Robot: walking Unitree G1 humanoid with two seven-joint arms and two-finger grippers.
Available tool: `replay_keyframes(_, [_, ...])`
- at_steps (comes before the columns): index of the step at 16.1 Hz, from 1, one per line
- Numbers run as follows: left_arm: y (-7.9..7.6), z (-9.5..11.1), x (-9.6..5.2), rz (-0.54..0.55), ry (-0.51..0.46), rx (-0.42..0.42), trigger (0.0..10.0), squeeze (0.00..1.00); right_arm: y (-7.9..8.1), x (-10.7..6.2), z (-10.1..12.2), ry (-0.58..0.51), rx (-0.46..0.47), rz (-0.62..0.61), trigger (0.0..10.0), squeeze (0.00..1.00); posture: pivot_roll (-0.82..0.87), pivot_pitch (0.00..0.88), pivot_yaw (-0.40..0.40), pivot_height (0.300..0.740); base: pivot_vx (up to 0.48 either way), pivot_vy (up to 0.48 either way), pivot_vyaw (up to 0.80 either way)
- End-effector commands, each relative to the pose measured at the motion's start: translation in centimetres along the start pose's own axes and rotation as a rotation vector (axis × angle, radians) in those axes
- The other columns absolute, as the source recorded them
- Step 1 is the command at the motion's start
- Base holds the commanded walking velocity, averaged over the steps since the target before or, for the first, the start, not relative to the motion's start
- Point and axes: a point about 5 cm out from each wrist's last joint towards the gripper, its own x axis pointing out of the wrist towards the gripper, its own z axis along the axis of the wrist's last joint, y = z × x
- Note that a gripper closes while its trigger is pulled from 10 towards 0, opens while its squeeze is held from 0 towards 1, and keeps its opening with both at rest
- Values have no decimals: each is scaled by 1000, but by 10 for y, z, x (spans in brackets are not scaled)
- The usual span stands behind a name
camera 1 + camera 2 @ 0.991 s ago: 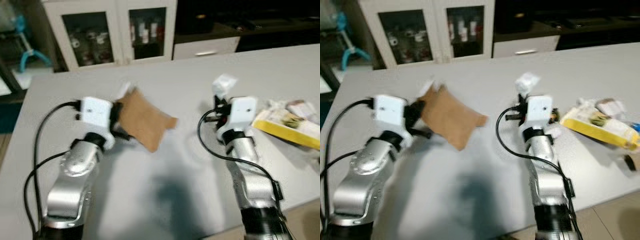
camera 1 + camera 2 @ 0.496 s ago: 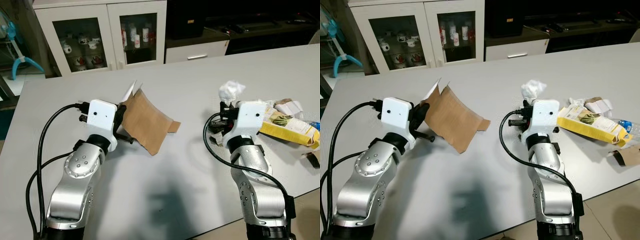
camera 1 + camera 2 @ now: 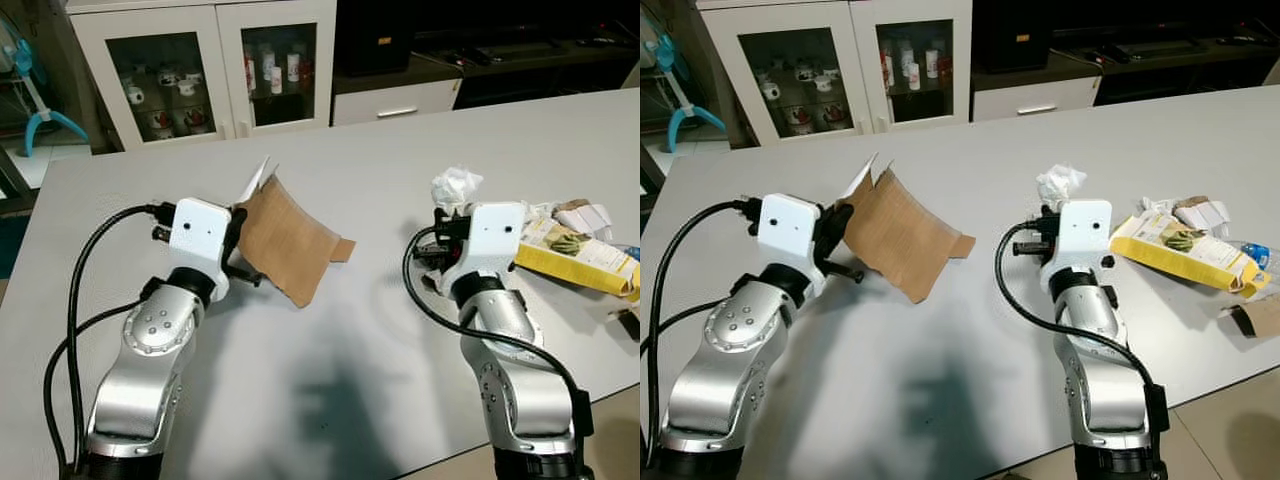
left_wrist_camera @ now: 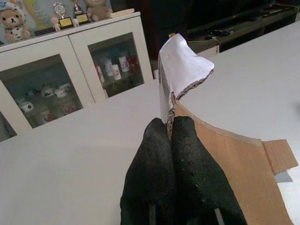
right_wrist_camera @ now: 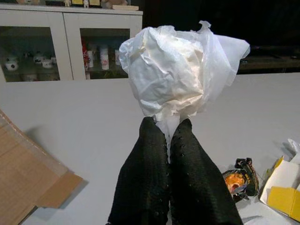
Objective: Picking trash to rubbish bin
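My left gripper (image 4: 169,129) is shut on the edge of a brown cardboard sheet (image 3: 285,240), which it holds tilted above the grey table (image 3: 380,180); a white torn paper flap (image 4: 180,68) sticks up from the sheet's top. My right gripper (image 5: 168,131) is shut on a crumpled white tissue wad (image 5: 180,70), held up over the table (image 3: 1061,184). Both arms reach forward side by side, left arm at the left, right arm at the right.
A yellow carton (image 3: 575,255) and white wrappers (image 3: 590,215) lie on the table to the right of my right arm. A small dark and orange wrapper (image 5: 240,176) lies near them. White glass-door cabinets (image 3: 200,65) stand beyond the table's far edge.
The view has shifted a little and sharpened from the blur a second ago. Both grippers keep their hold; the cardboard and the tissue sit much as before.
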Motion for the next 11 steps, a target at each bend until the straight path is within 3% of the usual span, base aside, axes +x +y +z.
replay_keyframes(1, [-3, 4, 0, -28, -16, 18, 10000, 0, 1, -3, 4, -9, -6, 10, 10000, 0, -48, 0, -12, 740, 0, 0, 0])
replay_keyframes(3, [0, 0, -1, -16, -5, 19, 10000, 0, 3, -4, 1, 5, -10, 12, 10000, 0, -58, 0, -1, 740, 0, 0, 0])
replay_keyframes(11, [-2, 0, 5, -30, -2, 16, 10000, 0, 4, -4, 2, 8, -7, 2, 10000, 0, -58, 0, 19, 740, -258, 0, 0])
